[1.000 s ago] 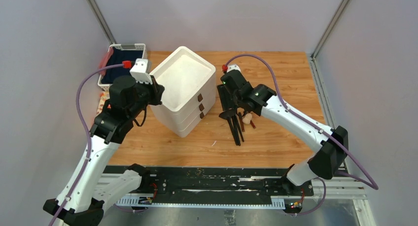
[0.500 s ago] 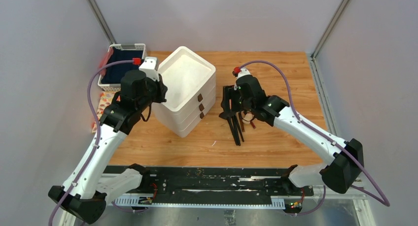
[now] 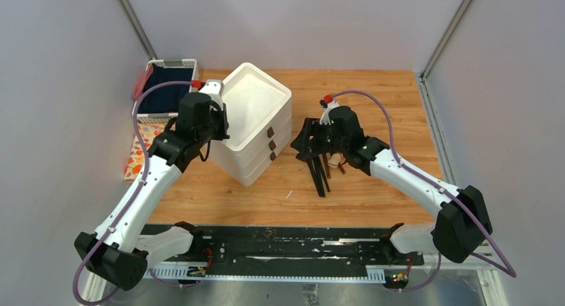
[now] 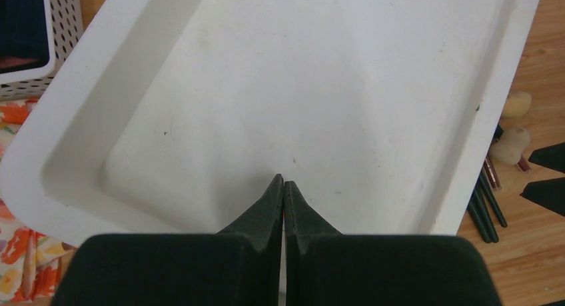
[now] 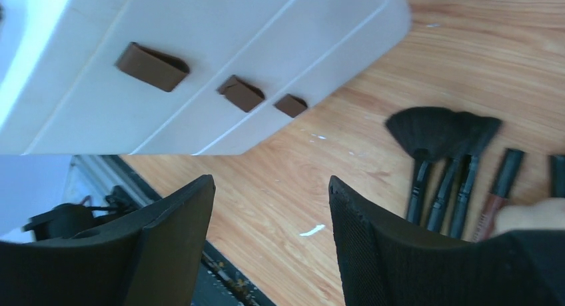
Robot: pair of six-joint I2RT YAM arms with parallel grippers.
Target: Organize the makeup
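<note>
Overhead, both arms have swung inward; slim black makeup brushes (image 3: 320, 179) lie right of the white three-drawer box (image 3: 250, 99). Left wrist: left gripper (image 4: 283, 183) pinched together, empty, above it. Right wrist: right gripper (image 5: 270, 186) spread wide, empty, facing brown knobs (image 5: 152, 66); pulling a drawer seems next.

White arms (image 3: 136, 198), black joints (image 3: 194, 121), purple cables (image 3: 360, 93), red connectors (image 3: 196, 84).

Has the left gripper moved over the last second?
Yes. The left gripper has shifted slightly rightward and down, still at the white drawer box's top edge.
</note>
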